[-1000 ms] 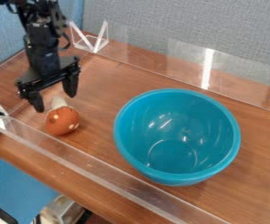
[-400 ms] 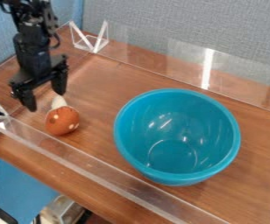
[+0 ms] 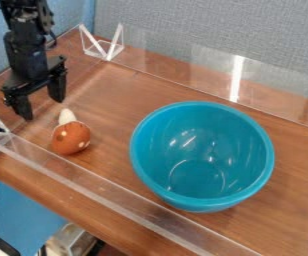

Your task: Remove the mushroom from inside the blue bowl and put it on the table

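Since a second ago our gripper (image 3: 35,100) has drifted away from the mushroom (image 3: 71,136) toward the table's (image 3: 170,75) left edge. It hangs pointing straight down, fingers spread wide and holding nothing. We see the mushroom lying on its side near the front-left corner, just beside the fingers and apart from them, outside the blue bowl (image 3: 204,156).
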You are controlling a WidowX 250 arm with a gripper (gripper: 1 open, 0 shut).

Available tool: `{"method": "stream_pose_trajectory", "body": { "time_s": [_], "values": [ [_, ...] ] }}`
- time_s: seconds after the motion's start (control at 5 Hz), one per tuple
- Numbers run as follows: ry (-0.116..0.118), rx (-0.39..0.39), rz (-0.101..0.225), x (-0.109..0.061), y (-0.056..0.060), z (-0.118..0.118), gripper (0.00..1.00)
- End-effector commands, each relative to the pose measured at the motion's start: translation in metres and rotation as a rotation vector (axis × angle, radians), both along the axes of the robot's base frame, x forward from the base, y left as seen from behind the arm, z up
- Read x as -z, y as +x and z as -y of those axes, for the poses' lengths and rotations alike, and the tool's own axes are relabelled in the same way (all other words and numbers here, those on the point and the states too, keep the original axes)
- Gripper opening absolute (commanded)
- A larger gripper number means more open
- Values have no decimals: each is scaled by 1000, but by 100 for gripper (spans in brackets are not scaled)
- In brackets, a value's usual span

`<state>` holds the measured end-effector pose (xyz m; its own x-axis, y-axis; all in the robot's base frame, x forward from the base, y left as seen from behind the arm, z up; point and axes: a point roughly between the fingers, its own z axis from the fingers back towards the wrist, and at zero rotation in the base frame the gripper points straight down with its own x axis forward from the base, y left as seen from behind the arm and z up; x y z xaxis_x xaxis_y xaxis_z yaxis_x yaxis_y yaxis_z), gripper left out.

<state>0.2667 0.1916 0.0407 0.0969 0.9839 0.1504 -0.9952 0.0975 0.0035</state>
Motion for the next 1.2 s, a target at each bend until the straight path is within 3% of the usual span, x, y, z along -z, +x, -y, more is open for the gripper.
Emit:
{"method": "stream_pose_trajectory", "body": {
  "time_s": [0.0, 0.2, 0.4, 0.6, 1.0],
  "values": [
    [33, -1, 42, -15, 19, -2, 100],
    [34, -11, 41, -15, 27, 0, 100],
    [37, -13, 39, -13, 26, -1, 100],
    [40, -14, 37, -10, 26, 0, 0],
    [51, -37, 30, 5, 24, 3, 0]
  ]
}}
